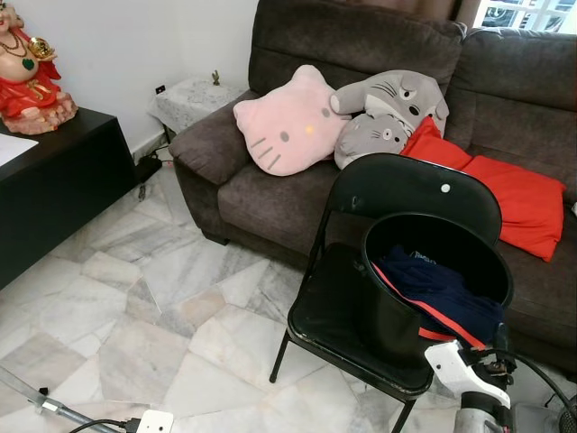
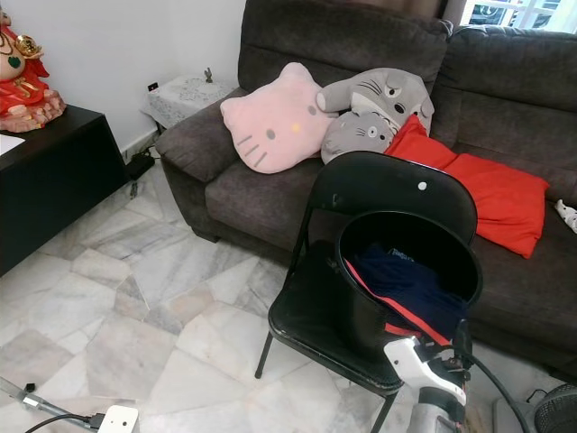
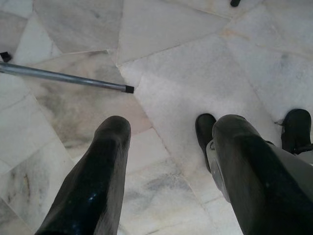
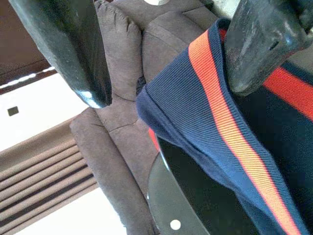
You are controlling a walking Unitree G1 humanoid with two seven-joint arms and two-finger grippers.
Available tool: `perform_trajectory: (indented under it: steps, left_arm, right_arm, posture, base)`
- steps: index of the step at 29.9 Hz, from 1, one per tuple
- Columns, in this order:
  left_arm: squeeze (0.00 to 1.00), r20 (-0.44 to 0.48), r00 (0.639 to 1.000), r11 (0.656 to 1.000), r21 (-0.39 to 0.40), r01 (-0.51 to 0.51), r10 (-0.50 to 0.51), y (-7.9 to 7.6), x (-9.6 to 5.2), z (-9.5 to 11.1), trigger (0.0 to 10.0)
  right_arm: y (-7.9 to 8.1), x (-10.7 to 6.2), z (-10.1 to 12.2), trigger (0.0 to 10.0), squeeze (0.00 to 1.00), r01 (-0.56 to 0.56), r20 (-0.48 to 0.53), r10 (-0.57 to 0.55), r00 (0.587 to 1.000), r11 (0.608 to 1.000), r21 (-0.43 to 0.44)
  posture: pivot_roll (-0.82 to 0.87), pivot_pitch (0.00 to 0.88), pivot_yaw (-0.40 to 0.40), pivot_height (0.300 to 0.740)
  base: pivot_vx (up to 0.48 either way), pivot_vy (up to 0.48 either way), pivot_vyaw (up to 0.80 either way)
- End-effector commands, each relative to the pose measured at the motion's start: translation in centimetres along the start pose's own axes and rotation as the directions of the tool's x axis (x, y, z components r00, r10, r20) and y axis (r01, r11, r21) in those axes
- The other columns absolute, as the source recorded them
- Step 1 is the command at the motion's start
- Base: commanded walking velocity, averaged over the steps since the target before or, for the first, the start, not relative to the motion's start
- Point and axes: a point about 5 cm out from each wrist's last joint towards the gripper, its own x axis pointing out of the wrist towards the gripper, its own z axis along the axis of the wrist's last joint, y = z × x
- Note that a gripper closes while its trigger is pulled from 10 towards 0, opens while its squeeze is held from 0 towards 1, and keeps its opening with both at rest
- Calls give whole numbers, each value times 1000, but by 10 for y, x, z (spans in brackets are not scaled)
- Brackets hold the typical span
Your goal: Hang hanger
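A: Garment [image 1: 442, 293], that's what I've got from the head camera: navy knit with an orange-red stripe, heaped in a black bucket [image 1: 397, 311] on a black folding chair [image 1: 343, 316], near right of the scene, in front of the brown sofa [image 1: 270, 189]. My right gripper [image 2: 424, 356] sits at the bucket's near rim.

B: Any hanger?

A: I can't make one out. If there's one, it's buried in the cloth, which trails over the rim towards the gripper.

B: How will it handle?

A: My guess: light, soft, floppy. It'll sag and drag, and could snag on the rim. I'd take it at the ribbed, striped edge, where the knit looks thicker.

B: Left wrist camera?

A: Left gripper [image 3: 166, 161] hangs idle over the marble floor [image 3: 176, 58], fingers [image 3: 98, 181] apart, nothing between them. A grey metal rod [image 3: 63, 78] lies on the tiles beyond.

B: Right wrist?

A: Fingers [image 4: 264, 44] spread wide; one tip rests against the striped band of the garment, the other stands clear. So not clamped yet, I'd say.

B: Any writing or labels?

A: Nothing readable. There's a pale patch on the cloth inside the bucket that may be a tag, too small to read. On the sofa, a pink cat-face cushion [image 1: 284, 122] and grey plush toys [image 1: 392, 108], no text on them.
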Motion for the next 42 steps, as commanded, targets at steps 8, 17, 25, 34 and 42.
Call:
perform_trajectory:
  steps: [8,17,25,34,42]
  left_arm:
    - [0,-12,1000,1000,12,2,-2,2,-1,-4,10000]
    - [0,-12,1000,1000,17,4,-4,2,-1,-4,10000]
    - [0,-10,1000,1000,15,3,-2,1,-1,-4,10000]
    - [0,-12,1000,1000,17,4,-3,2,-1,-4,10000]
    - [0,-10,1000,1000,21,4,-4,2,-1,-3,10000]
  right_arm:
    - [-3,3,-4,10000,0,5,-62,-2,998,999,45]
    - [-5,11,23,10000,0,31,-6,-31,1000,990,138]
    - [-2,8,2,10000,0,47,-237,28,971,951,306]
    - [0,3,-6,10000,0,56,-293,46,955,942,332]
    - [1,6,2,10000,0,57,-272,51,961,925,375]
  posture:
    - [29,86,-10,740]
    - [31,83,-6,740]
    - [34,84,-9,740]
    - [33,85,-7,740]
    - [36,83,-5,740]
  base:
    - [0,0,0]
    - [0,0,0]
    - [0,0,0]
    - [0,0,0]
    - [0,0,0]
